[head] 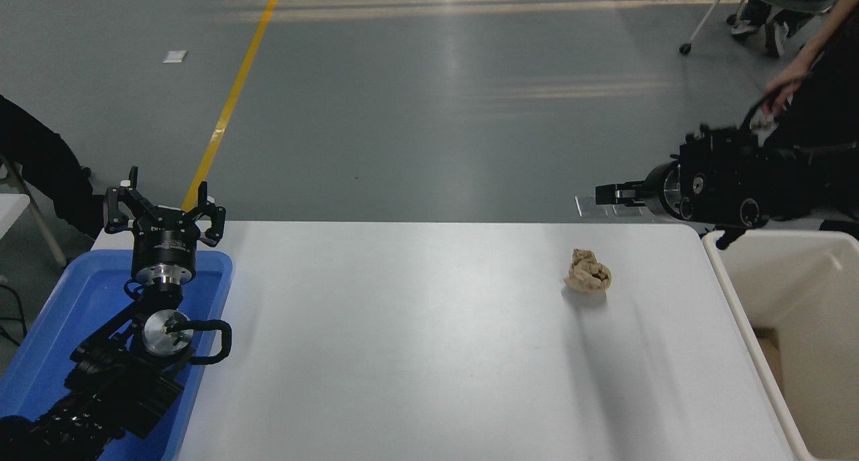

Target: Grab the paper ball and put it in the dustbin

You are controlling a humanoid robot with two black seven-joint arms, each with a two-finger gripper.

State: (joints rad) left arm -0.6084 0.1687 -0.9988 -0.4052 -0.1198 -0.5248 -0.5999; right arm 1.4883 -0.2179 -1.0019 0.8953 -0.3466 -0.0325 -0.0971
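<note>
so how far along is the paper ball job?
Nothing done yet: the paper ball lies loose on the white table. In hand: the right gripper hangs beyond the table's far edge, not touching the ball. Left: grasp, carry, drop into the dustbin. The left gripper sits parked over the blue tray.

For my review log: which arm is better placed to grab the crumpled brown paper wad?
Right. The right gripper hangs just beyond the crumpled brown paper wad, beside the cream plastic bin; the left gripper sits across the table.

Crumpled tan paper ball [588, 271] on white table, cream dustbin [731, 293] at right
</note>
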